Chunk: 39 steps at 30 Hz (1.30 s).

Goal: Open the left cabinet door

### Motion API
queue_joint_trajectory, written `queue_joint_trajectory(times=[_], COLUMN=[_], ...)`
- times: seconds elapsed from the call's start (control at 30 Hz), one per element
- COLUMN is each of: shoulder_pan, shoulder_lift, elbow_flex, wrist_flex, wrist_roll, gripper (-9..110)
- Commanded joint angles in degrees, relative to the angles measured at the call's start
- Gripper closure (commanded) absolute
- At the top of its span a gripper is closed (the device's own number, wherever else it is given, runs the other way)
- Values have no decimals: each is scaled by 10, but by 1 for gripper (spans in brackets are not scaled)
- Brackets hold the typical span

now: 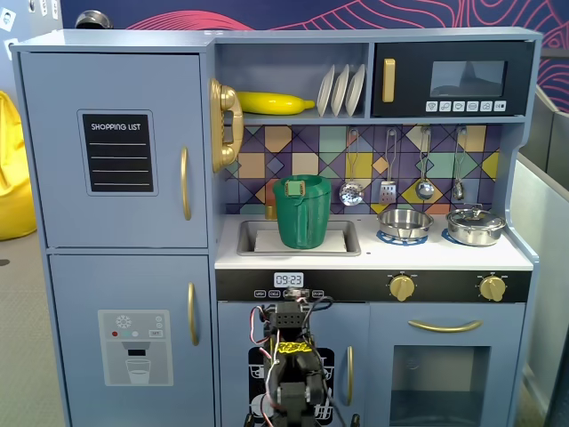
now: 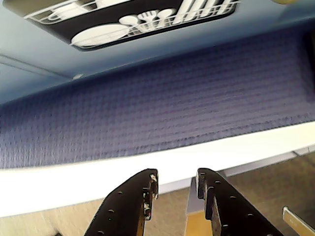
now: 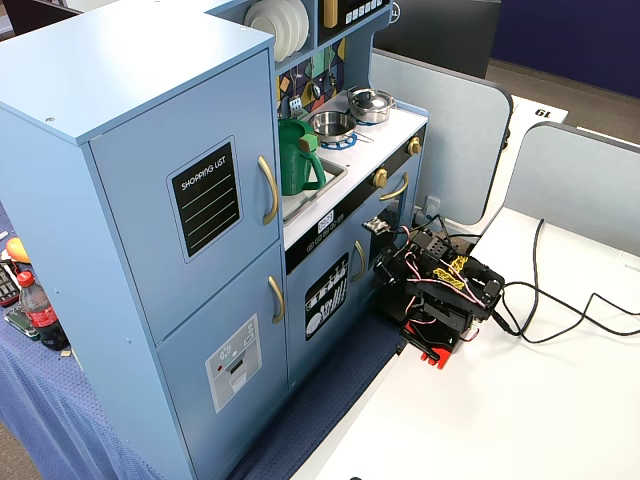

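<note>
The door [image 1: 116, 149] with the black "SHOPPING LIST" panel [image 1: 117, 152] is seen shut, flush in the upper left of the toy kitchen [image 1: 284, 231] in a fixed view; it is also seen closed in the other fixed view [image 3: 195, 215]. A vertical gold handle [image 1: 185, 183] is fixed near its right edge, close to the sink side, so the hinge is judged to lie along the far left edge.

The door is judged to be a stiff, light painted wooden panel that swings rather than bends; little force should be needed, though a catch may have to be overcome. The handle is a smooth, rigid bar standing off the panel, and it is judged somewhat slippery. It is best taken across its middle, or hooked from behind with one finger, and pulled outward along an arc about the hinge. A straight pull could slide off the bar or tip the light cabinet.

The arm [image 3: 435, 290] is folded low on the white tabletop [image 3: 520, 400], well apart from and below the handle. In the wrist view the hand [image 2: 176, 183] is seen slightly spread, with a narrow gap between the fingers and nothing held, pointed at the purple mat [image 2: 157, 108] beneath the small dish-rack door [image 2: 123, 22].
</note>
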State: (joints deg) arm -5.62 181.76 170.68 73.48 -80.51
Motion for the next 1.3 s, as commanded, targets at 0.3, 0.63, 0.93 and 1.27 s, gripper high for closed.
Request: queue_joint_trajectory(times=[0.3,0.63,0.93,1.27], shoulder_pan=[-243,-306,-330,-462], shoulder_lift=[-349,-509,-584,-570], elbow_flex=[-570,-781,-808,-812], wrist_flex=[-370,-392,-457,-451], wrist_roll=[15,-46,-57,-115], gripper=[83,85,87,88])
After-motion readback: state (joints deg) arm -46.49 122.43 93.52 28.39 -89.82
